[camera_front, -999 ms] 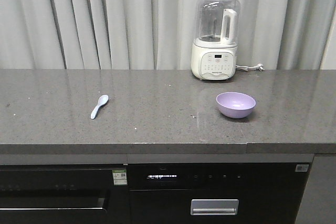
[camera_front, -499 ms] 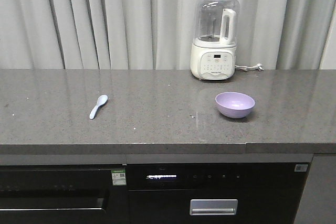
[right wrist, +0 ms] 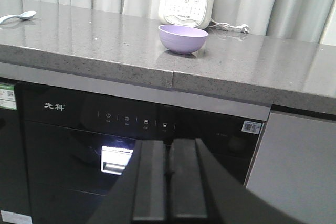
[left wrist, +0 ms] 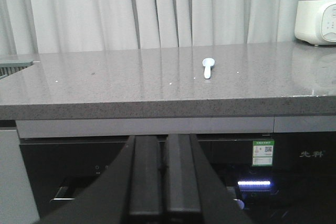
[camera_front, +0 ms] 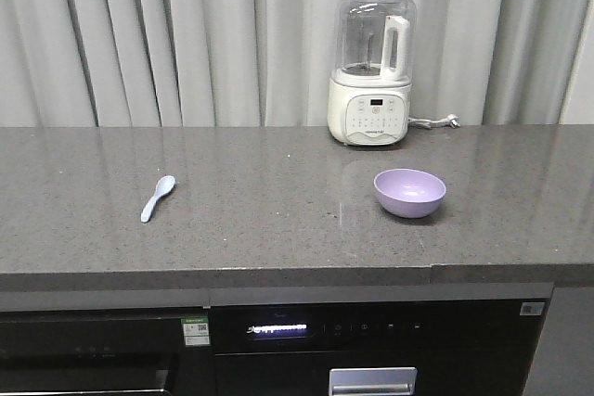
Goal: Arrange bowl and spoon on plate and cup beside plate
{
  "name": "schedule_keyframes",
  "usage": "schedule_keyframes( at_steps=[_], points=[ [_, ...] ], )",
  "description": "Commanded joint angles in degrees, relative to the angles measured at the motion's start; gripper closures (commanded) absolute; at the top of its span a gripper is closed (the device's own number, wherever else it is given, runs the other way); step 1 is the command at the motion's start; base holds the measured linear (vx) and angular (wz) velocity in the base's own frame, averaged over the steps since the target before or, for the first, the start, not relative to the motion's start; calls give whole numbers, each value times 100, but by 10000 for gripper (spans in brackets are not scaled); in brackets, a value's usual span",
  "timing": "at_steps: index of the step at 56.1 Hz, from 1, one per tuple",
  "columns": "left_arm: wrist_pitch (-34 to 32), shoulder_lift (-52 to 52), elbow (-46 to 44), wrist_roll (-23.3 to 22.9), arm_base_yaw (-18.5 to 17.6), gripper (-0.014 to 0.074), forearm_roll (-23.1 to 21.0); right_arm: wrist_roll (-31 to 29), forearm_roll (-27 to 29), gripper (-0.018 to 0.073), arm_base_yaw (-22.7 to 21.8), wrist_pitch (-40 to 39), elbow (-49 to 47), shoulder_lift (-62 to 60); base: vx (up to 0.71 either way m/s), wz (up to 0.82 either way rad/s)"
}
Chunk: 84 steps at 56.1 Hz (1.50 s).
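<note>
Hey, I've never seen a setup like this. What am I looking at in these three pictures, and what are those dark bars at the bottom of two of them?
This is a two-armed robot on a rolling base, facing a grey speckled stone kitchen counter. The front-facing view looks at the counter. The other two come from cameras on the robot's wrists, held low before the black appliance fronts underneath. The dark bars are the left gripper and the right gripper, each with its two fingers pressed together, holding nothing. On the counter lie a small pale blue spoon to the left and a small round lavender bowl to the right. A white blender with a clear jug stands at the back by the grey curtain. No plate or cup shows in any view.
</note>
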Motion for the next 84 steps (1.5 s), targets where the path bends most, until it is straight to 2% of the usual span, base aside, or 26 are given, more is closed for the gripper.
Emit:
schedule_keyframes(
  at_steps=[1, 48, 84],
  points=[
    [-454, -91, -189, -30, -51, 599, -36, -5, -27, 565, -38, -523, 16, -26, 14, -4],
    [-454, -91, -189, -30, -40, 599, -36, -5, -27, 565, -38, -518, 16, -26, 21, -19],
    [-454, -91, -189, -30, -40, 599, -36, -5, -27, 565, -38, -518, 16, -26, 25, 24]
  ],
)
